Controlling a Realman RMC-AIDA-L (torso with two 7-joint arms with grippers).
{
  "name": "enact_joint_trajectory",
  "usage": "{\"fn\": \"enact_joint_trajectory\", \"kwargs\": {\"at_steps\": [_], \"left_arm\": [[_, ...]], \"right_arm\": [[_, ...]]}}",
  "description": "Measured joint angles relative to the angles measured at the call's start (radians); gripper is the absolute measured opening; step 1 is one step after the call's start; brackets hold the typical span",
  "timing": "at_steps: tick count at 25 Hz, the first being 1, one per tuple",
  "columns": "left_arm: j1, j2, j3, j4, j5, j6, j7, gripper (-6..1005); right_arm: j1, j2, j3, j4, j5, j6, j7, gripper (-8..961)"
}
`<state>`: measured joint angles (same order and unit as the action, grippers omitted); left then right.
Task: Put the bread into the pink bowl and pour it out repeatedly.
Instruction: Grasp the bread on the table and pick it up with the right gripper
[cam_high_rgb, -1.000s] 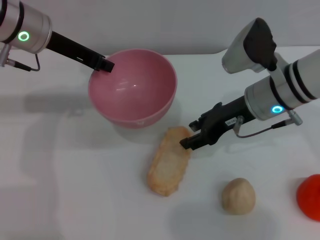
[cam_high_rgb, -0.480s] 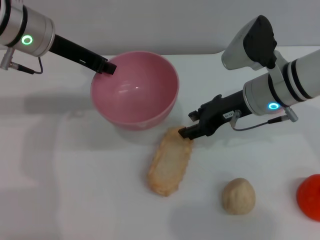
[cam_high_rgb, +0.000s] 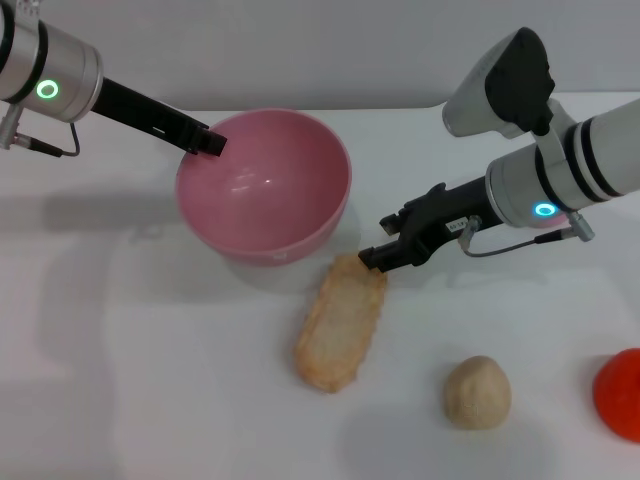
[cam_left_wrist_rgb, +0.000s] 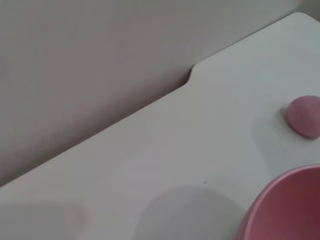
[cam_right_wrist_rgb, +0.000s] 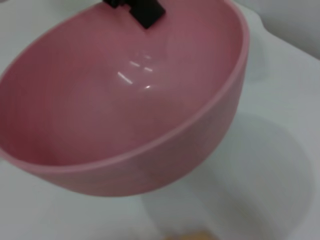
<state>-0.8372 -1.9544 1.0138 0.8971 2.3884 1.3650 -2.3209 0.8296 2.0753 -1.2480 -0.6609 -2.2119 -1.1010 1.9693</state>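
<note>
The right gripper (cam_high_rgb: 372, 260) is sitting at the upper end of the bread (cam_high_rgb: 340, 322), its dark tips touching or just over that end; they are parted, not closed on the loaf. The left gripper (cam_high_rgb: 210, 143) is pinching the far-left rim of the bowl (cam_high_rgb: 300, 215), fingers closed on the wall, as the right wrist view is also showing (cam_right_wrist_rgb: 147, 11). The bowl is tilting slightly and holding nothing. Count: one bread, lying flat on the table (cam_high_rgb: 150, 380) just below the bowl and outside it; one bowl; one tan bun (cam_high_rgb: 477, 392) to the right of the bread, well apart; one red item (cam_high_rgb: 620, 393), cut off at the right edge; one small pink dome (cam_left_wrist_rgb: 304, 116), seen only in the left wrist view, beyond the bowl's rim (cam_left_wrist_rgb: 285, 210). Against the frame a second ago, the right gripper has shifted slightly at the loaf's top end, at about the same height; the bowl is shifting slightly with the left gripper; the bread and bun are lying unchanged.
</note>
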Motion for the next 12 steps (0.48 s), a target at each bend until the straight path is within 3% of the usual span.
{"fn": "enact_joint_trajectory", "kwargs": {"at_steps": [12], "left_arm": [[-0.009, -0.005, 0.001, 0.001, 0.000, -0.004, 0.000, 47]], "right_arm": [[-0.004, 0.002, -0.015, 0.003, 0.002, -0.002, 0.005, 607]]}}
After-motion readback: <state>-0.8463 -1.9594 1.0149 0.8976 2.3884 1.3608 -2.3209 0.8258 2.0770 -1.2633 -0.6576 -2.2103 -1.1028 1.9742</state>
